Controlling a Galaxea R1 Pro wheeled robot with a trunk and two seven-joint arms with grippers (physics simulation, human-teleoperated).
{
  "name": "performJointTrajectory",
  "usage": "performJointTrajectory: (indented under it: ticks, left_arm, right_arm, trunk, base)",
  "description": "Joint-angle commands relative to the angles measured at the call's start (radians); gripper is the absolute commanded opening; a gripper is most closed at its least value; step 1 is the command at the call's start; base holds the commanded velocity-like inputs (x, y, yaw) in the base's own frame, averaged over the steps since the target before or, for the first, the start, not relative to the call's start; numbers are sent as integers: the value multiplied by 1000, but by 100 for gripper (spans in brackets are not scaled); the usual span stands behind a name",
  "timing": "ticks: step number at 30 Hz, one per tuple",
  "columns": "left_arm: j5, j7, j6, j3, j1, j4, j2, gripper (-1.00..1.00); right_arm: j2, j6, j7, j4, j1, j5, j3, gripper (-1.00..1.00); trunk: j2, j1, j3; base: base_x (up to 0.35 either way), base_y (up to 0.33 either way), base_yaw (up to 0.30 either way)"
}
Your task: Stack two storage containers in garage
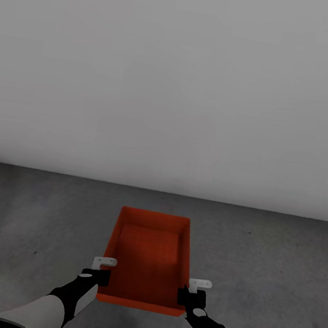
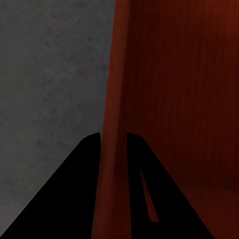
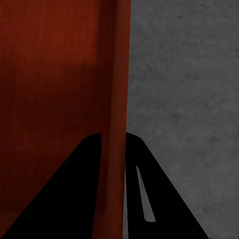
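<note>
One orange-red rectangular topless storage container [image 1: 148, 259] sits low in the centre of the head view, and you hold it from both sides. Your left gripper [image 1: 100, 270] pinches the container's left long wall near its close end, and your right gripper [image 1: 192, 290] pinches the right wall at the matching spot. That even, opposite hold is probably what keeps the box level, with its open side up and nothing to twist it.

The left wrist view shows the red wall [image 2: 113, 99] standing between the two dark fingers [image 2: 82, 189], one finger outside over the ground and one inside the box; the jaws are closed on that wall. The right wrist view mirrors this: its jaws are clamped on the other wall [image 3: 119, 89], with its fingers [image 3: 82, 189] either side.

Beneath and around the box lies the dark grey rough concrete floor [image 1: 28, 216], and a plain pale grey wall [image 1: 177, 81] fills the upper half, so you appear to be in the garage. Whether the box already rests on the floor or hangs just above it, I cannot tell.
</note>
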Motion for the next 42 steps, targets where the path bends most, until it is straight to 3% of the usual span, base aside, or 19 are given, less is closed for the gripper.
performJointTrajectory:
  ticks: [1,35,42]
  left_arm:
    - [2,11,6,17,-1,-6,7,-100]
    - [2,11,6,17,-1,-6,7,-100]
    - [2,11,6,17,-1,-8,7,-100]
  right_arm:
    - [-1,-3,-2,3,0,-11,-18,-100]
    - [0,-3,-2,3,0,-10,-18,-100]
    - [0,-3,-2,3,0,-10,-18,-100]
  trunk:
    - [-8,4,-4]
    - [-246,134,-110]
    - [-246,134,-110]
  base:
    - [0,0,0]
    - [0,0,0]
    - [0,0,0]
